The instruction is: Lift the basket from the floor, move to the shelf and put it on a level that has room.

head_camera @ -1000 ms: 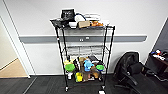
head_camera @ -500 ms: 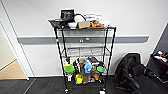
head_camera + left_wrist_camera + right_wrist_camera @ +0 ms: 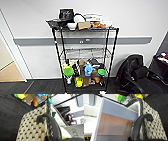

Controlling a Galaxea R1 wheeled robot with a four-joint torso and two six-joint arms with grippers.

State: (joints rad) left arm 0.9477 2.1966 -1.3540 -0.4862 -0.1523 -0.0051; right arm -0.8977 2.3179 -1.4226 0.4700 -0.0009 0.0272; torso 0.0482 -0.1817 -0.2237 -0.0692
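facing the shelf (image 3: 85, 60); basket (image 3: 35, 127) looms by both wrists; both jaws closed on it.

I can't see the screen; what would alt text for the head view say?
A tall black wire shelf stands against a white wall: cluttered top tier, nearly bare middle level, colourful items on the lowest. A dark office chair sits to its right on dark carpet floor.

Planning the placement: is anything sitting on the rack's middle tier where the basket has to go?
Nothing visible does. The middle wire-grid tier of the tall black wire rack looks bare, while clutter covers the top and colourful items crowd the lowest tier. The beige woven basket shows close to the wrist cameras.
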